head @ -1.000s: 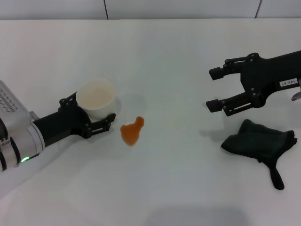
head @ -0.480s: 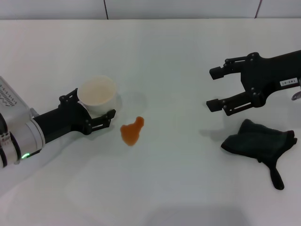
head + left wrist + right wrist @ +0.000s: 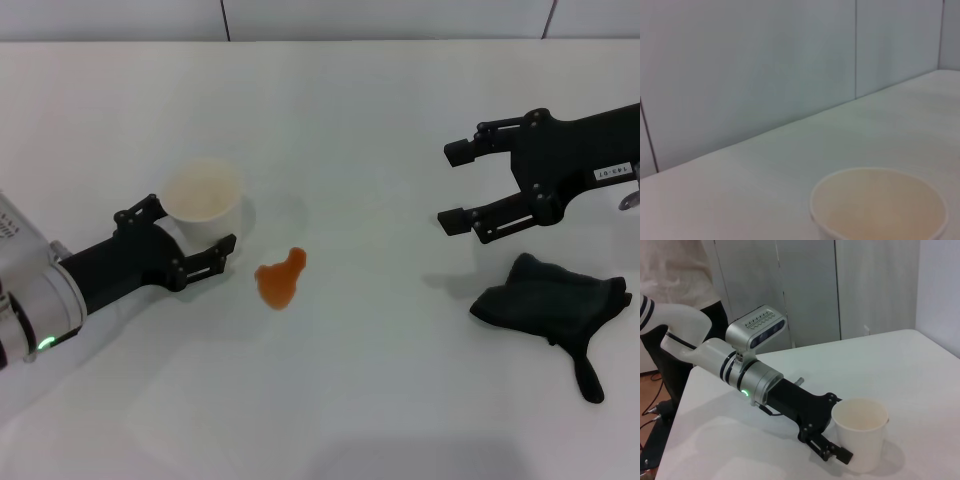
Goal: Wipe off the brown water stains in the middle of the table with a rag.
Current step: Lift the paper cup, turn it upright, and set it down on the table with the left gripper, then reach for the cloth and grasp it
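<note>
1. In the head view, our left gripper (image 3: pixel 195 252) sits at centre left with its fingers spread wide around the base of the white paper cup (image 3: pixel 203 200). Whether they touch the cup we cannot tell, and it grips nothing firmly as far as we can see. The brown water stains (image 3: pixel 281 279) lie just right of the cup, near the middle of the table (image 3: pixel 360 130). Our right gripper (image 3: pixel 456 186) hovers at upper right, wide open and empty, with the rag (image 3: pixel 555 305) lying flat below it at the right edge, untouched.

2. In the left wrist view, only the cup (image 3: pixel 879 202) shows, low in the frame and cut off at the bottom. Our own fingers, the stain and the rag are out of sight.

3. In the right wrist view, we see the left gripper (image 3: pixel 832 452) at lower centre against the cup (image 3: pixel 860 439). The rag and stain are absent, and the right fingers do not appear.

4. Risks, as we judge them:
   - The left fingers could nudge the cup onto the stain and smear it.
   - The rag's narrow tail could escape a grasp and drag through the liquid, spreading it.
</note>
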